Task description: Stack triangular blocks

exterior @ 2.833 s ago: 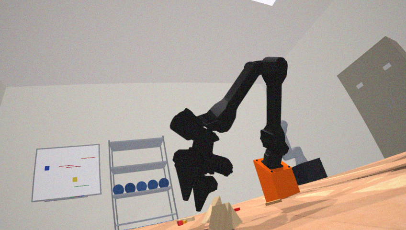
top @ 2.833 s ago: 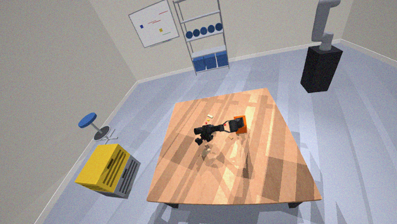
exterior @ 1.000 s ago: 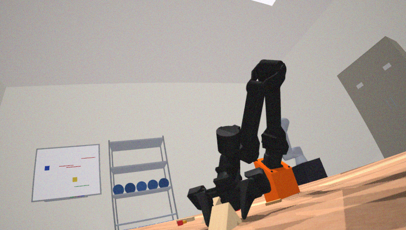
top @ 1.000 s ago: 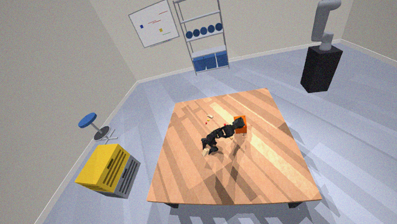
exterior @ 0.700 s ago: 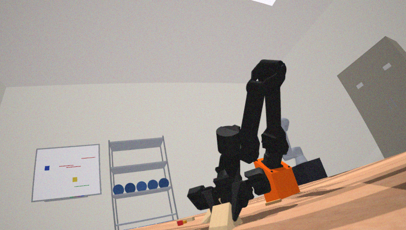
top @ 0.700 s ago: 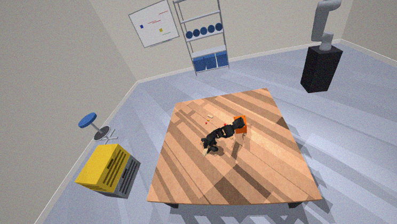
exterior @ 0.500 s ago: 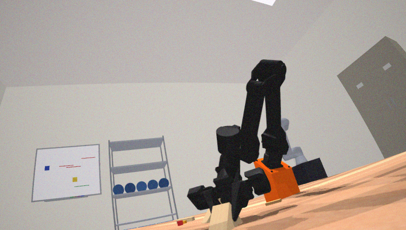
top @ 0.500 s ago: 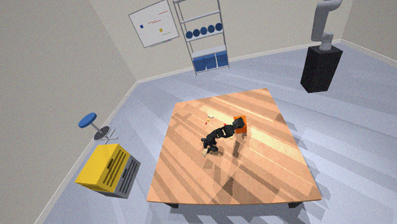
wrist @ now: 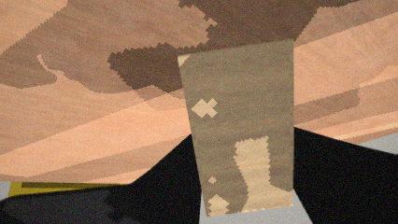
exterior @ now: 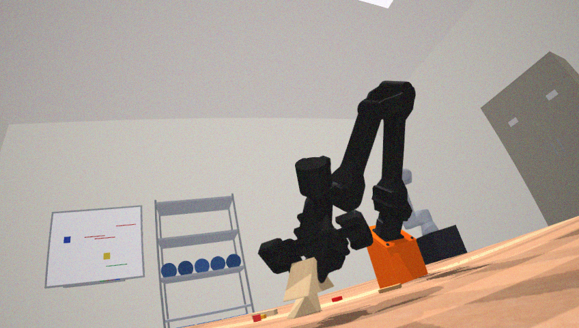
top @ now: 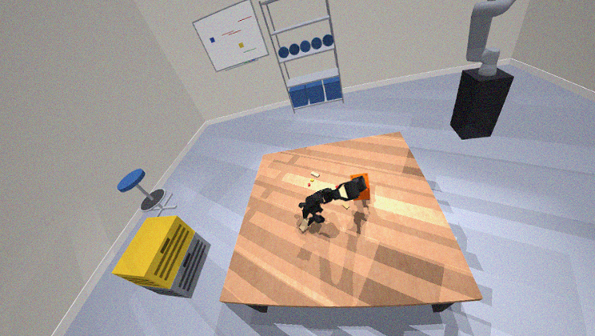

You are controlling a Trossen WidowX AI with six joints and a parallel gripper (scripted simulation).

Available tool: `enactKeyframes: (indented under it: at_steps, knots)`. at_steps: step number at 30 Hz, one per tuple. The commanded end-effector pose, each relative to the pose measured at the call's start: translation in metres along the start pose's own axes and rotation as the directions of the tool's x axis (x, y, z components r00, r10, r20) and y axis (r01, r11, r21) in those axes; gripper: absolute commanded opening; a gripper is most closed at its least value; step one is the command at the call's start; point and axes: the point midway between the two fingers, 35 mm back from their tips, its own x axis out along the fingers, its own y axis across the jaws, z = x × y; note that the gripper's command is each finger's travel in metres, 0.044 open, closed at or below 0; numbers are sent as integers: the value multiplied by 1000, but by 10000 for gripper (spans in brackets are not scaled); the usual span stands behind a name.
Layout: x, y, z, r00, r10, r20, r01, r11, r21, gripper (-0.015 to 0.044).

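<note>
Gripping upper triangular block (exterior: 302, 278), my gripper (exterior: 315, 268) clamped on it; lower triangular block (exterior: 304, 309) sits directly below, apparently clear.

Two pale beige wooden triangular blocks. The held block (exterior: 301, 280) is raised clear of the table, clamped between the fingers of the gripper (exterior: 315, 266), and it hangs tilted with a narrow end up and its broad flat face toward the exterior camera. In the wrist view the same block (wrist: 240, 126) fills the middle as a long tan rectangle, mostly shadowed with a few lit patches. The lower block (exterior: 304, 307) rests on the table directly beneath it, one point upward, apparently touching or nearly touching the raised block's underside.
</note>
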Motion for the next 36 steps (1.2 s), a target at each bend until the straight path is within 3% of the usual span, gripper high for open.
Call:
enactKeyframes:
  at_steps: [1, 8, 16, 36]
  knots:
    - [-14, -2, -16, 1000, -5, -8, 4, 1000, -12, 0]
    - [-38, -5, -35, 1000, -6, -11, 6, 1000, -11, 0]
    - [-36, -3, -33, 1000, 2, -1, -2, 1000, 4, 0]
    - [-12, 25, -43, 967, 75, 242, -125, 972, 199, 0]
